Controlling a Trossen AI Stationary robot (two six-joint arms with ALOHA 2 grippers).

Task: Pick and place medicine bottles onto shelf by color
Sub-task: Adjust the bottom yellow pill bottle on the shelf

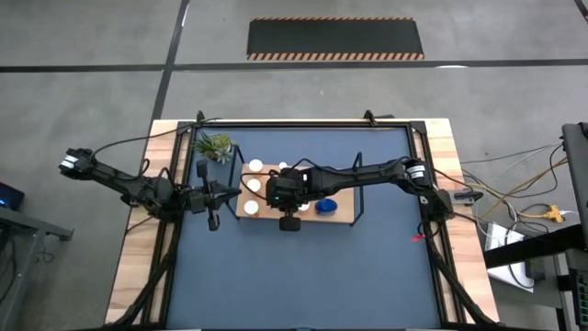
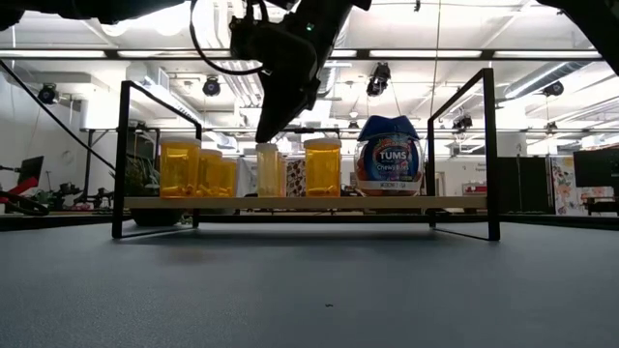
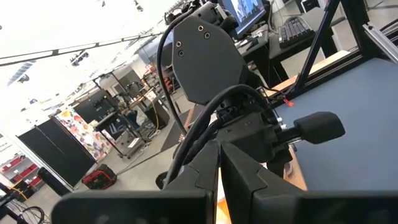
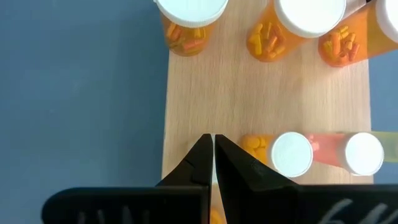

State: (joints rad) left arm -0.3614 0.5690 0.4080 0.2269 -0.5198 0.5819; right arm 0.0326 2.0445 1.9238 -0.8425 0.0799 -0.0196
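- Right gripper (image 4: 212, 144) — fingers pressed together, holding nothing, hanging over the shelf (image 1: 342, 211) near frame centre in the high view.
- Left gripper (image 1: 213, 221) waits at left of centre beside the shelf; its fingers also look closed, empty.
- Medicine bottles (image 2: 180, 167) stand in more than one row on the board; orange ones left and centre, blue bottle (image 2: 388, 155) to the right.
- My read: placing looks nearly done — lift straight up, don't swing sideways, the small bottle (image 4: 292, 153) sits just beside the fingertips.
- Green plant (image 1: 215, 145), upper left of mat: leave it.
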